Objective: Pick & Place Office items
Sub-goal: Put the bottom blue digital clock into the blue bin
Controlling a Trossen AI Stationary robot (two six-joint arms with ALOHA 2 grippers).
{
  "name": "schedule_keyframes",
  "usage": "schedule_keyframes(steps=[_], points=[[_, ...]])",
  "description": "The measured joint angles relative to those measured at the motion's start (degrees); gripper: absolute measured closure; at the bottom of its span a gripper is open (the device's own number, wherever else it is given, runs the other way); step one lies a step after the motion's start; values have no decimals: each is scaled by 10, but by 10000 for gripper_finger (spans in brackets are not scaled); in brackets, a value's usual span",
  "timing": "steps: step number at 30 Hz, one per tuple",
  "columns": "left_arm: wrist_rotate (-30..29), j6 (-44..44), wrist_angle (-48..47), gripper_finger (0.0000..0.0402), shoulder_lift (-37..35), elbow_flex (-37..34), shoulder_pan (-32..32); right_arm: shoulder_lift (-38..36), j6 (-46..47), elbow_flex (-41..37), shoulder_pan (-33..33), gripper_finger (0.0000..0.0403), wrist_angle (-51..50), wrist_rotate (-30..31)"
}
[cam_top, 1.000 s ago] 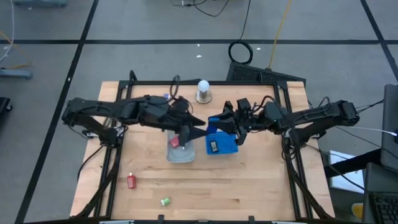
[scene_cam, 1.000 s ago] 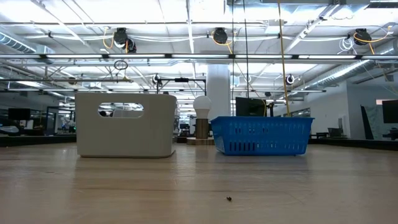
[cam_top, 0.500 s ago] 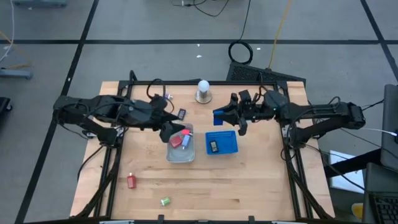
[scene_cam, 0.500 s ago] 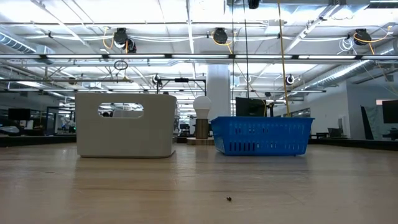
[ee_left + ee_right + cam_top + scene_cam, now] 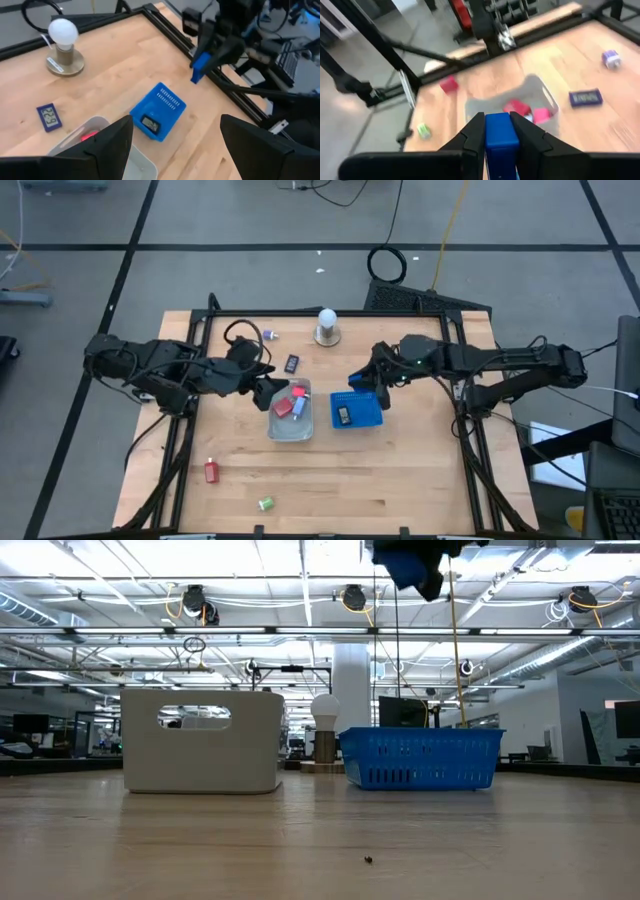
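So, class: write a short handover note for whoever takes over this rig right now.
Right gripper: shut on a blue item, held above the blue basket.
Left gripper: open, empty, beside the clear tray.
Done: red items in the tray; one dark item in the basket.
Left on the table: red item, green item, purple item, dark item.
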Motion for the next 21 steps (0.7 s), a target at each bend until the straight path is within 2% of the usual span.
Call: schedule_keyframes(steps=[3,8,21], points=[[-13,-11,-1,98,0,0,-7,2,-5,-9,0,345,-34,0],[-26,-31,-1,98,0,0,-18,1,12,-60,0,346,-10,1],[-61,-65,2,98,0,0,-33,2,110,-244,0,346,186,1]])
